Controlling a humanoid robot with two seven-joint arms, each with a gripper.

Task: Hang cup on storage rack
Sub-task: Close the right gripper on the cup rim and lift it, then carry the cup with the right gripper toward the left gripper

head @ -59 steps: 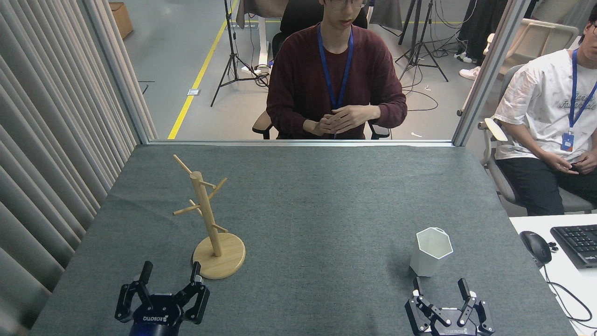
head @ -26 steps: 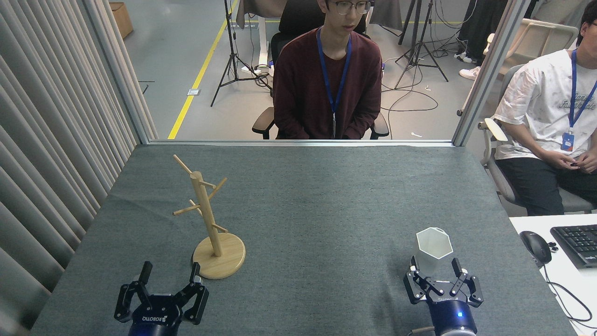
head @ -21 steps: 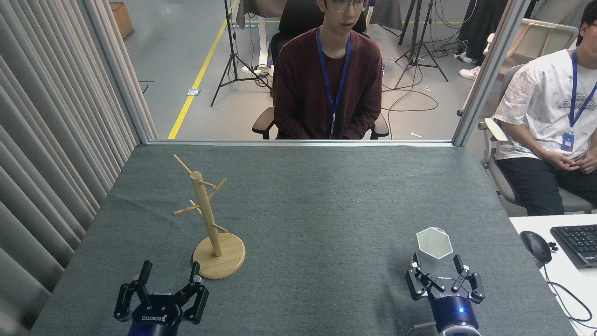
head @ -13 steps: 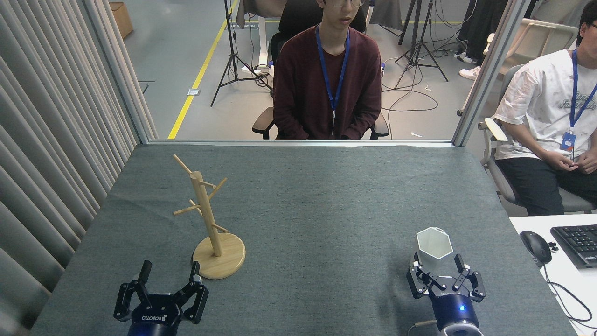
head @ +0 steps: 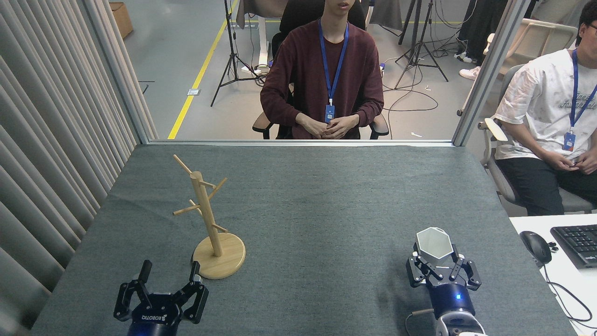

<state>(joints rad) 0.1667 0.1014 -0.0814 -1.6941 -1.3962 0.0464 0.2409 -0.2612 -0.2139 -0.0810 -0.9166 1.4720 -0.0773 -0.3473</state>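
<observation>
My right gripper (head: 436,261) pinches the cup (head: 434,243) between its fingers. My left gripper (head: 169,275) is spread, the storage rack (head: 209,219) just beyond it

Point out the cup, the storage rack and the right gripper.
cup (head: 434,242): head view, on the inside of its hexagonal opening.
storage rack (head: 205,215): head view, on the upright wooden post.
right gripper (head: 438,262): head view, midway between its fingertips, at the cup's lower body.

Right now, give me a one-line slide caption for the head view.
Right gripper closed around the white hexagonal cup; left gripper open beside the wooden storage rack.
</observation>
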